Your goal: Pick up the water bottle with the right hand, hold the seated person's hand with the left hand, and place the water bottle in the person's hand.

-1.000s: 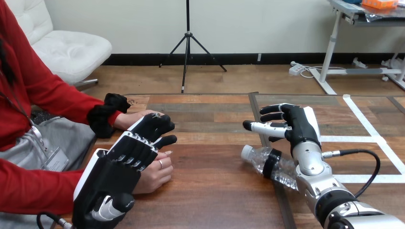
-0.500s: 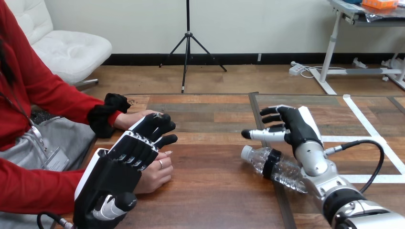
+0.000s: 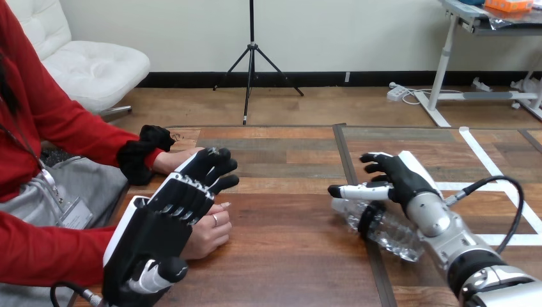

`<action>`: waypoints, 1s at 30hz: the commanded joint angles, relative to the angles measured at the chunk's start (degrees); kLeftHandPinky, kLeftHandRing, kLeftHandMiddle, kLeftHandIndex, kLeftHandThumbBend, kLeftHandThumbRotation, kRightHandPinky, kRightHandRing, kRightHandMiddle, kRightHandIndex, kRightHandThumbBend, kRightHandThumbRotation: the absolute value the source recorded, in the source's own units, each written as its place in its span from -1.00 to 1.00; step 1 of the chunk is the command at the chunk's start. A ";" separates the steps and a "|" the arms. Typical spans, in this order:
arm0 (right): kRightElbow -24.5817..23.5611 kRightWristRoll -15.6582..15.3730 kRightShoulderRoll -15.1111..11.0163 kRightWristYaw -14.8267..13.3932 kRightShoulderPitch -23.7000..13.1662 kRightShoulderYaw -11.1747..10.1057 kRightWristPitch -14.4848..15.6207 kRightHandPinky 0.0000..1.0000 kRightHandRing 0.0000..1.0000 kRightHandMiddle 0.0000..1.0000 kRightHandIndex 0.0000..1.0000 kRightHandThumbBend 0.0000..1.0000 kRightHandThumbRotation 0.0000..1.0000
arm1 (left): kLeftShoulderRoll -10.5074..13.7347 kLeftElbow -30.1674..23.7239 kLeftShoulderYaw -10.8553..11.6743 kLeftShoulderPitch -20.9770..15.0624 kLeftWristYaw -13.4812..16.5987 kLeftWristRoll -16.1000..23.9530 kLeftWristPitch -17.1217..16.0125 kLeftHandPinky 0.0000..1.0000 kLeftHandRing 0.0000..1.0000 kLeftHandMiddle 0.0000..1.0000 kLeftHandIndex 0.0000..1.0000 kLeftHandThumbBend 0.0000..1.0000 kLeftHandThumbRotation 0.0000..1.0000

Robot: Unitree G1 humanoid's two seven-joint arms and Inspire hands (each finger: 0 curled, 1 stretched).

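Left hand: released, fingers straight, laid flat over the person's hand at 8 o'clock on the bench; no grip is seen.
Water bottle: laid on its side at 4 o'clock, nearer the right arm; long axis 10 to 4 o'clock, cap end pointed to 10.
Right hand: released, fingers loosely bent, placed over the neck end; thumb pointed to 9 o'clock; bottle body trails toward 5 o'clock.

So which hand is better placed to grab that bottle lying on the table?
The right hand: it is open, right over the water bottle. The left hand is far off, over the person's hand.
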 commanded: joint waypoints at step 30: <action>-11.08 -3.63 -6.30 11.16 -2.32 6.96 9.45 0.44 0.78 0.89 0.98 1.00 -0.20 | -2.33 2.80 -0.63 -6.31 -1.76 -0.90 -1.24 0.73 0.85 0.85 0.77 1.00 0.24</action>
